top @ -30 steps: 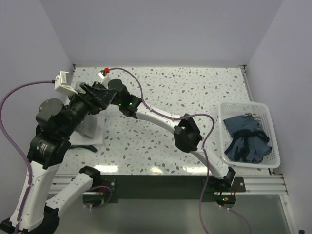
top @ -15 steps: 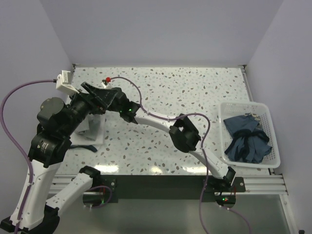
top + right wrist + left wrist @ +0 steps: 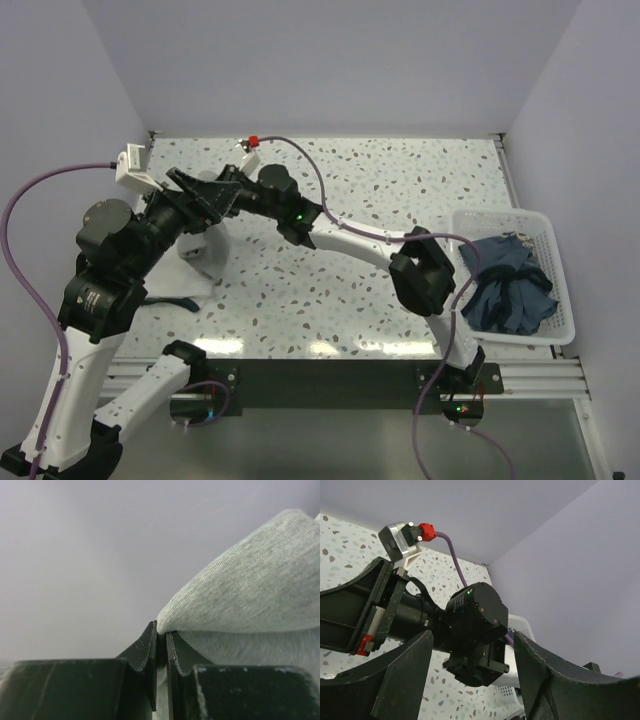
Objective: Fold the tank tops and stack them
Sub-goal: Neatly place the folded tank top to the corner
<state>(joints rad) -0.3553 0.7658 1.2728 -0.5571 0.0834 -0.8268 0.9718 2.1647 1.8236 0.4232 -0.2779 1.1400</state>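
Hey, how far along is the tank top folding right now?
Done: nothing stacked that I can see yet. In hand: the right claw is shut on an edge of the grey tank top, while the left claw is open and empty. Left: finishing this fold, then probably the dark garments lying in the basket.

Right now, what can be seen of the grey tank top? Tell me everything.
The grey tank top is soft, light heather grey, fine-knit cloth. A folded edge is pinched between the shut fingers of the right gripper. From above, only a pale patch shows at the left of the table, under both arms. Straps and neckline are hidden.
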